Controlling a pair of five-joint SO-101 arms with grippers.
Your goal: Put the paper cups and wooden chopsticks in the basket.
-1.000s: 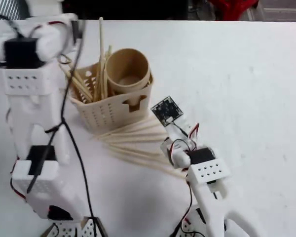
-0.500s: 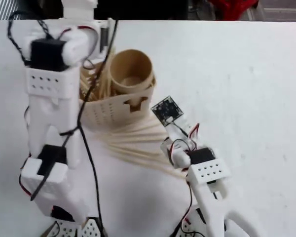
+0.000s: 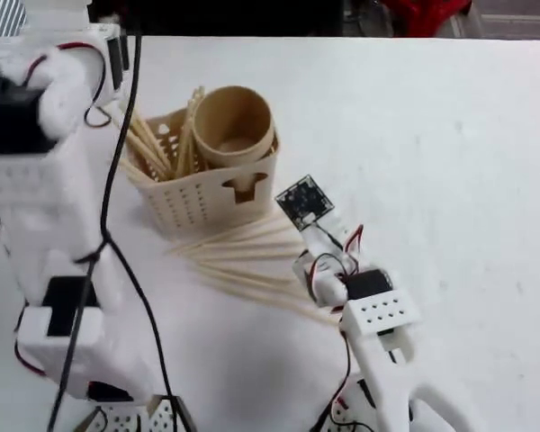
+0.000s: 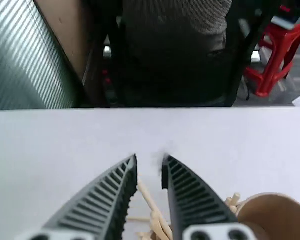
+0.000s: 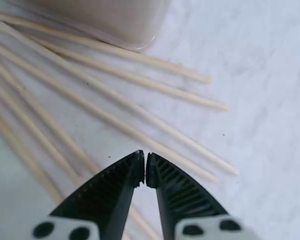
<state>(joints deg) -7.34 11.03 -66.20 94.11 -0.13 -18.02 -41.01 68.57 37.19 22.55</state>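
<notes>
left claw (image 4: 150, 167) slightly parted, empty, by basket (image 3: 198, 202); paper cup (image 3: 234, 135) sits inside; right claw (image 5: 145, 170) clenched, empty, just over loose chopsticks (image 5: 155, 83) on bench (image 3: 450, 162)

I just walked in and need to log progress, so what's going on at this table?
Two robot arms are filling a basket. A paper cup already stands in it, with several wooden chopsticks leaning beside the cup. The loose chopsticks lie fanned on the table in front of the basket. The right gripper hangs just over them, fingers shut and holding nothing. The left gripper is above the basket, fingers slightly apart and empty.
</notes>
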